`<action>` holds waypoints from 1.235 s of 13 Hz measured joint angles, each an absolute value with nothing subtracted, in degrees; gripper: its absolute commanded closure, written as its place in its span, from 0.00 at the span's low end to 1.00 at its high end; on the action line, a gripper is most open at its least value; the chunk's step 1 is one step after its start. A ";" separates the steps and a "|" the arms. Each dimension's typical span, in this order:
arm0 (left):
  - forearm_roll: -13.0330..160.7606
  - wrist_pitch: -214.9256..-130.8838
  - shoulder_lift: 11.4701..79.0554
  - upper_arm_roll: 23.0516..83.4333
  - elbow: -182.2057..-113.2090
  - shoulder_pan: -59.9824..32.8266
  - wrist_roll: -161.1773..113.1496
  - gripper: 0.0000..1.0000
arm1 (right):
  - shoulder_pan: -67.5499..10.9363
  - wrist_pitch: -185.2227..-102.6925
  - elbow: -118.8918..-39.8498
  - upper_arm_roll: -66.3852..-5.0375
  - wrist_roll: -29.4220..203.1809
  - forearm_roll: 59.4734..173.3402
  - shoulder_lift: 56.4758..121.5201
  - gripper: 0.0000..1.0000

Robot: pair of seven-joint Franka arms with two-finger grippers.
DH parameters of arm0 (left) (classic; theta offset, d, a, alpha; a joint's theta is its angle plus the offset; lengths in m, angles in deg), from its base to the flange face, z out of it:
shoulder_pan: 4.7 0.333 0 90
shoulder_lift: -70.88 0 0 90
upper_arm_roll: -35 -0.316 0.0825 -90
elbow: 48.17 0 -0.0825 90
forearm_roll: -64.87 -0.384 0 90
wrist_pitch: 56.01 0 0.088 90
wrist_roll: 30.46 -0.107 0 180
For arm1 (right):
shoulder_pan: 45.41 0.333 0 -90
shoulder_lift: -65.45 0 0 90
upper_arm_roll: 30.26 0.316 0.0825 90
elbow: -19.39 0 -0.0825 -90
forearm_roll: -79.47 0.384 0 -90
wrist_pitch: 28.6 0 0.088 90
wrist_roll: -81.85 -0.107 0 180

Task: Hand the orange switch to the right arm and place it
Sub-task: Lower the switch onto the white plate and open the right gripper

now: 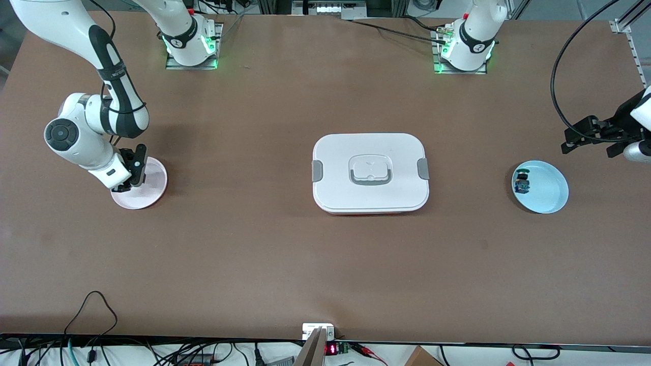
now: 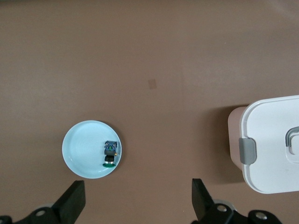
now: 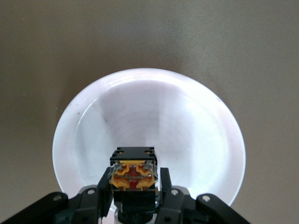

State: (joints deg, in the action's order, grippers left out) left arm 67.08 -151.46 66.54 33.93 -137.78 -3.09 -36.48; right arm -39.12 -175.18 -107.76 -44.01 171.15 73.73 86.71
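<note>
Orange switch (image 3: 133,170) placement, final step. Going from largest to smallest, with the white lidded box (image 1: 370,173) at mid-worktop as landmark: the brown worktop (image 1: 285,264) carries the box; a pale pink plate (image 1: 150,188) lies well apart from the box toward the right arm's end, and a light blue plate (image 1: 546,188) lies well apart from it toward the left arm's end.

The right arm (image 1: 96,132) reaches down over the pink plate. Its right hand (image 3: 133,198) is closed narrow on the orange switch, gripping the black lower part, with the orange body showing between the fingers (image 3: 100,186). In the right wrist view the switch hangs over the rim-side part of the plate's bowl; whether it touches the plate surface cannot be told.

The left hand (image 2: 135,200) waits with its fingers wide and holds nothing, over bare worktop near the blue plate. A small switch with a blue body and green top (image 2: 110,154) lies in that plate, close to the rim on the side toward the box.

Judgement: the hand-over appears complete, since the switch sits in the right hand, and placing is the step in hand. The next move calls for a short descent until the switch rests on the pink plate, then parting the fingers and lifting straight up so the small part is not dragged or tipped.
</note>
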 measured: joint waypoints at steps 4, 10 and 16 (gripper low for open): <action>66.68 -151.22 65.60 33.54 -137.87 -3.05 -36.48 0.00 | -39.26 -177.73 -108.28 -43.90 171.15 73.75 88.38 0.94; 65.29 -151.31 65.55 33.20 -135.52 -1.03 -36.56 0.00 | -40.11 -178.94 -108.39 -42.32 171.17 75.44 89.58 0.00; 65.16 -151.31 64.75 33.58 -135.50 -1.06 -36.56 0.00 | -40.17 -171.66 -106.78 -40.66 171.97 83.83 83.75 0.00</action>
State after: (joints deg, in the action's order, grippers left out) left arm 65.16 -151.31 64.75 33.58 -135.50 -1.06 -36.56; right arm -40.17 -171.66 -106.78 -40.66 171.97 83.83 83.75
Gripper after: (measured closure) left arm 0.000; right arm 0.000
